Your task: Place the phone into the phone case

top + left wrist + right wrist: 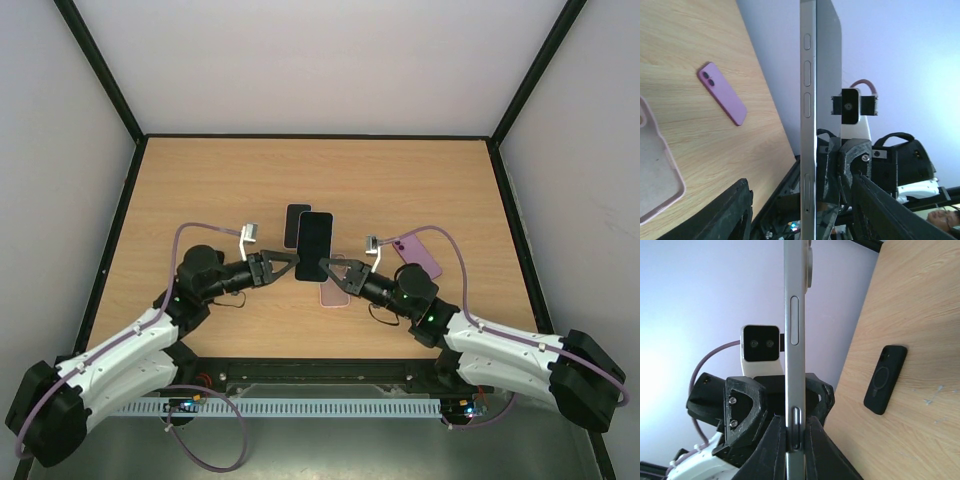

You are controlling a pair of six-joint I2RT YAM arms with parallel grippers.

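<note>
The right end effector (792,430) has its dark fingers pressed together on the phone (794,325), gripping it across its thickness at the near part of its right side edge, where the side buttons sit. The left end effector (805,200) is partly open at the opposite side. One finger stands on each side of the phone's left edge, with a gap showing on both sides, so it grips nothing. The phone is held above the tabletop (200,190), roughly midway between the two arms. Its dark screen faces up and its camera bump faces down. Its long axis runs from the arm bases towards the far edge, leaning slightly to the right. A pink translucent phone case (335,290) lies open side up on the wood, just below the phone's near end. From above, the phone's far left corner overlaps a black case (293,222) lying flat. A purple phone (417,257) rests diagonally, back up, to the right. The tabletop is light wood grain, edged by a black frame, with plain pale walls on three sides.
</note>
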